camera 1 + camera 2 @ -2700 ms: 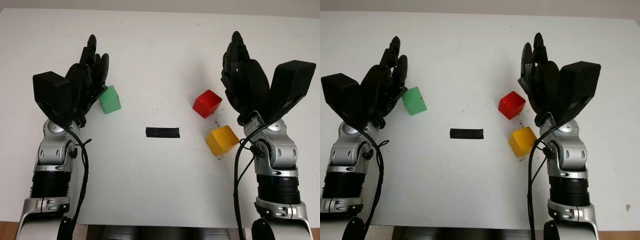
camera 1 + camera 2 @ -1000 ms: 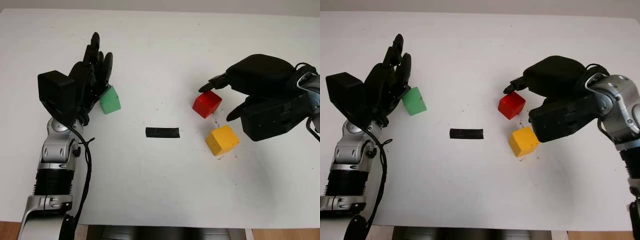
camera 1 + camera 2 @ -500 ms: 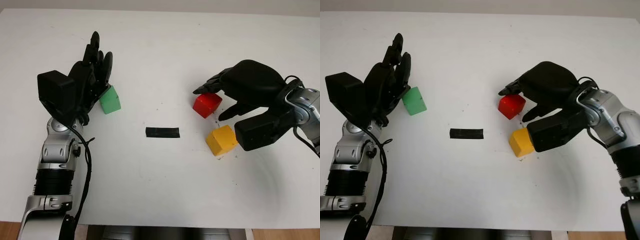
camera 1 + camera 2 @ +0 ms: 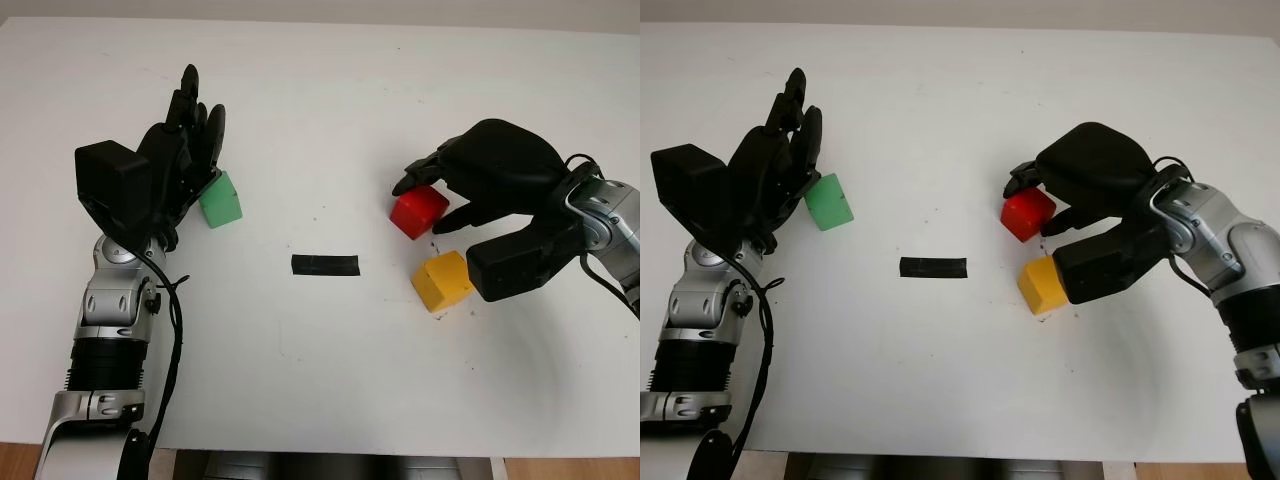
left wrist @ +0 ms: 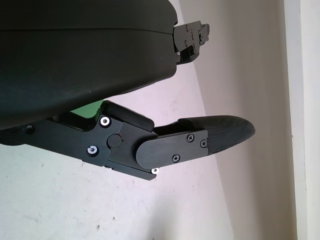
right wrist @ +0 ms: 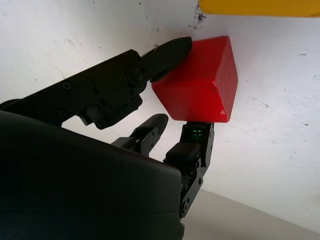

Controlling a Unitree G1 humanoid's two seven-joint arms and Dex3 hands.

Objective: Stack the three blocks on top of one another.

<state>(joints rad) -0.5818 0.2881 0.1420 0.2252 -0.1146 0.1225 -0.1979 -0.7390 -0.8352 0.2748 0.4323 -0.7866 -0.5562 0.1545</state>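
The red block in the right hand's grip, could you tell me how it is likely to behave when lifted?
The red block looks rigid and flat-faced, so it should not roll. The right hand pinches opposite faces with fingertips, so it might pivot.

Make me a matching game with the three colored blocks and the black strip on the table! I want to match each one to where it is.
Things:
1. red block
2. green block
3. yellow block
4. black strip

Places:
A. beside the open left hand
B. on the table, alone near the middle
C. pinched by the fingers of the right hand
D. on the table just nearer the robot than the red block

Pairs: 1-C, 2-A, 3-D, 4-B
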